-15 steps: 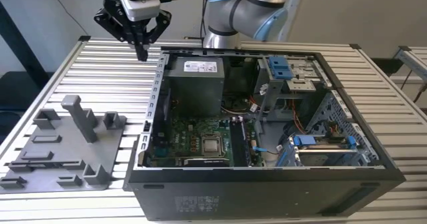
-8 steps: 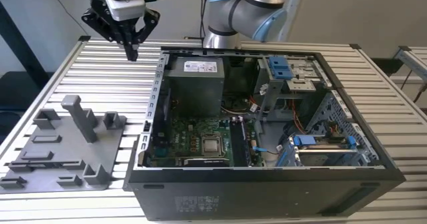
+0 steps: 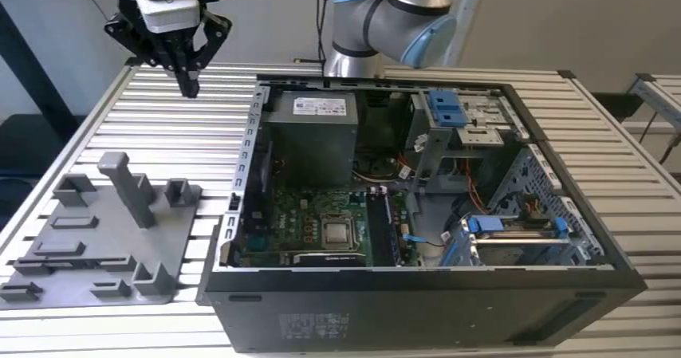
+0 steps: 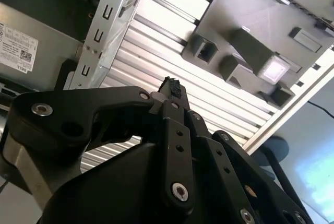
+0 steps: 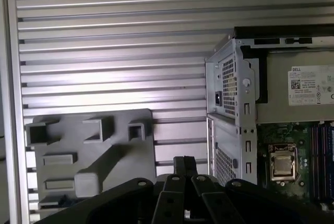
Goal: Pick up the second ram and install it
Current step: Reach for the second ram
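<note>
Gripper [image 3: 190, 87] hangs high over the slatted aluminium table [image 3: 149, 123], pointing straight down. In the exterior view it sits off the far corner of the open computer case [image 3: 426, 314], on the exterior view's left. The arm [image 3: 394, 15] rises behind the case.

Both finger linkages fold inward to a narrow point. In both wrist views the dark pads [image 4: 171, 84] meet at the tip, drawn tight together.

Grey fixture plate [image 3: 107, 246] lies flat on the table beside the case, toward the exterior view's left, well apart from the gripper. Its upright post [image 3: 133, 194] stands near the plate's middle.

Second ram [image 5: 61, 201]: in the first wrist view a thin bluish-dark strip lies along a holder on the fixture, partly cut off by the gripper body. It is most likely the memory board, though I cannot tell for certain. It is clear of the fingers.

Inside the case, the power supply [image 3: 309, 135] sits at the far end and the processor socket [image 3: 338, 232] on the motherboard nearer the camera.
</note>
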Robot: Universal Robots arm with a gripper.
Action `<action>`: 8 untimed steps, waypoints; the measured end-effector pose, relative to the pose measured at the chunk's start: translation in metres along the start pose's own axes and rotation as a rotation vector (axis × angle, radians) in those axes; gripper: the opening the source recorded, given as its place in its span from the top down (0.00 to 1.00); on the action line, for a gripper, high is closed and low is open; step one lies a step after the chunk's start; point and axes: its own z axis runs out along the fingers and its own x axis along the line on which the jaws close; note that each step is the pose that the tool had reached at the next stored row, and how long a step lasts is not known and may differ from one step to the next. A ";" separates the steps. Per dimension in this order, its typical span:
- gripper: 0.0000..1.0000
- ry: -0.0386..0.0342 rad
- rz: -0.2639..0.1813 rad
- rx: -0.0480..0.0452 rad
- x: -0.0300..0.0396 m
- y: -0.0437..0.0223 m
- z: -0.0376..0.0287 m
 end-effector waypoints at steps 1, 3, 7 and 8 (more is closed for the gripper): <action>0.89 0.0001 0.000 0.0000 0.0034 -0.0002 0.0000; 0.89 0.0003 0.000 0.0000 0.0097 -0.0007 -0.0001; 0.89 0.0009 0.000 0.0001 0.0220 -0.0016 -0.0002; 0.89 0.0010 0.000 0.0000 0.0252 -0.0018 -0.0002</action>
